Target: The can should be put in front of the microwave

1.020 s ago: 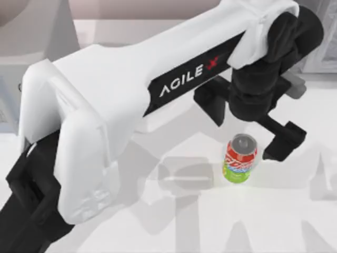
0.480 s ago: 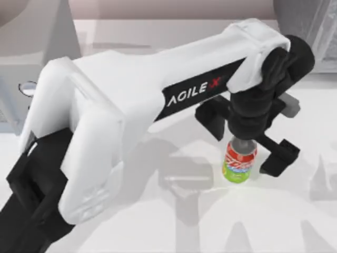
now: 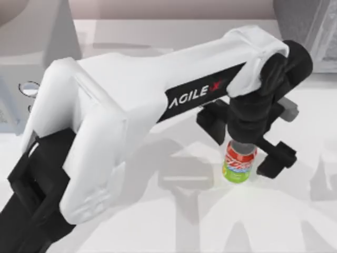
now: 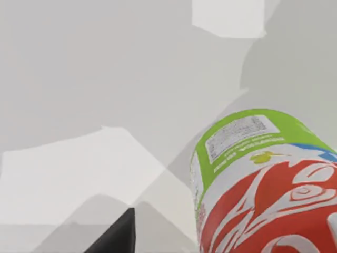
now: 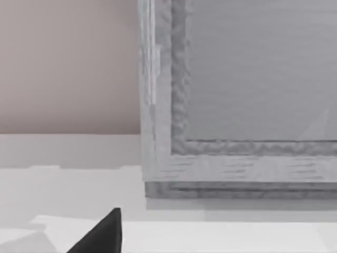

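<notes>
Light grey boxy microwave (image 3: pixel 21 79) w/ round silvery dial sits at table's left edge. White left arm, "AGILE X" lettering on a black strip, reaches across to right of centre. Left gripper (image 3: pixel 246 150) hangs over upright small drink can (image 3: pixel 239 161) w/ red upper band, lime-green base; black fingers (image 3: pixel 276 158) spread either side, released, not gripping. White table (image 3: pixel 174 221). Darker speckled grey box (image 3: pixel 303 21) at far right; right arm's fingertip (image 5: pixel 102 234) is near it, state cannot be told.

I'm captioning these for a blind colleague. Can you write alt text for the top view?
The left arm reaches across a white table, its gripper lowered over an upright can, jaws open on either side of it. A light grey microwave stands at the left edge, and a darker speckled box at the upper right.
</notes>
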### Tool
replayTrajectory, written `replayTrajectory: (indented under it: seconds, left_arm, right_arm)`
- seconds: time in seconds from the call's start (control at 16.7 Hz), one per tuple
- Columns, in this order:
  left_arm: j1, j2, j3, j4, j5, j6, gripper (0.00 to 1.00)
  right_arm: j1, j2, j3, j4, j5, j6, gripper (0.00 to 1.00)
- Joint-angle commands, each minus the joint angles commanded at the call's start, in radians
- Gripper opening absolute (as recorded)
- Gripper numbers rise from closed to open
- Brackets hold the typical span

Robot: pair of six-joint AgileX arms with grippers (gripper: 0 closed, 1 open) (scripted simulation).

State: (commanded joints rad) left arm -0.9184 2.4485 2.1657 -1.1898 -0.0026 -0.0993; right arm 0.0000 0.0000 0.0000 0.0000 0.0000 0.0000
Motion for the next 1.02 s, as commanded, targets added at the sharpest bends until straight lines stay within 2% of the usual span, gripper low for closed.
replayTrajectory:
  seconds: [0.6,1.02]
  left_arm:
    - [0.000,0.000,0.000,0.000,0.000,0.000,0.02]
    - [0.000,0.000,0.000,0.000,0.000,0.000,0.00]
  right_arm:
    - [0.000,0.000,0.000,0.000,0.000,0.000,1.00]
    - [0.000,0.000,0.000,0.000,0.000,0.000,1.00]
